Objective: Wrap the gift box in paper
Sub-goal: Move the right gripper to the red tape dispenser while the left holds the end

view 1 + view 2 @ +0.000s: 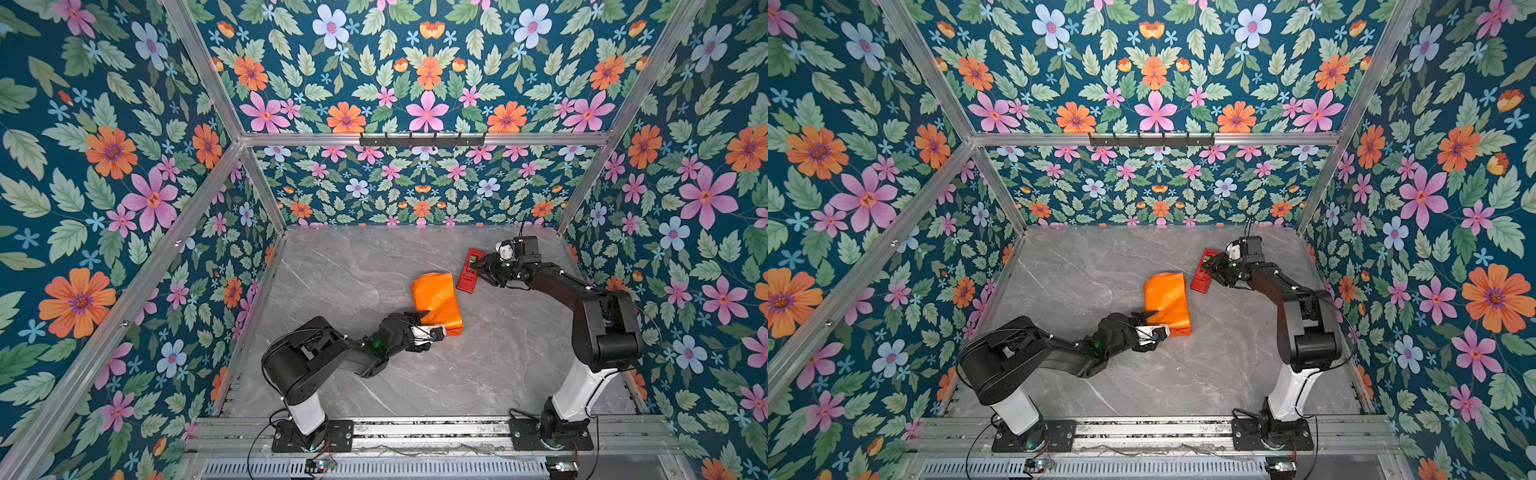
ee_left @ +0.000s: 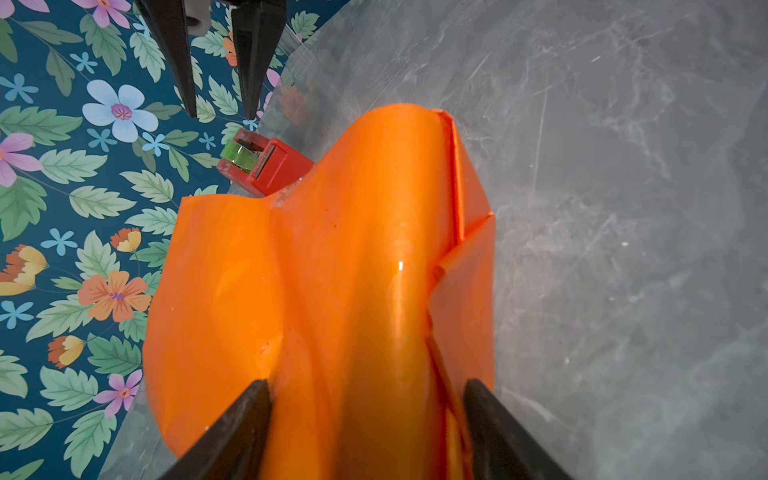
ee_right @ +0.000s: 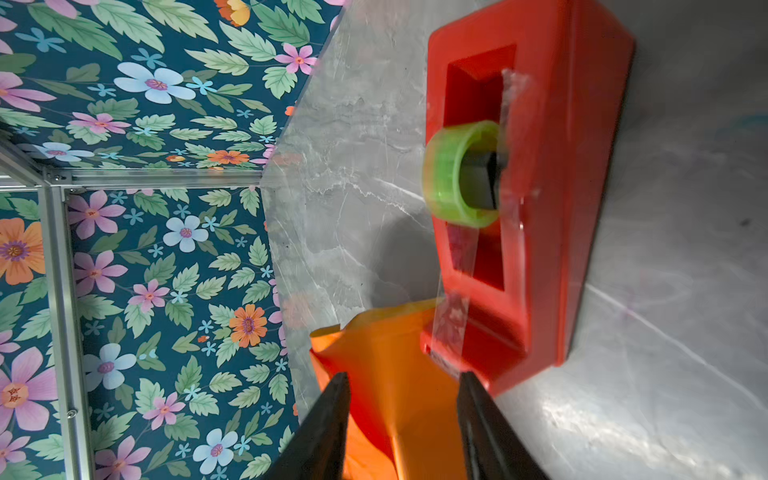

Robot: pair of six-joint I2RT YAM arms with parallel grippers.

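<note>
No readable txt, nos. or logos anywhere I look. Red tape dispenser (image 2: 279,166), upper-mid left of the left wrist view, has a thin strip w/ what may be print, too blurred to read.

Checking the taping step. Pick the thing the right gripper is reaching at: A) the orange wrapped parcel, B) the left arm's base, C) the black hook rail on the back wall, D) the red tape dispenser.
D: in both top views the right gripper is at the red tape dispenser, which also looms large just past its fingertips in its wrist view.
</note>
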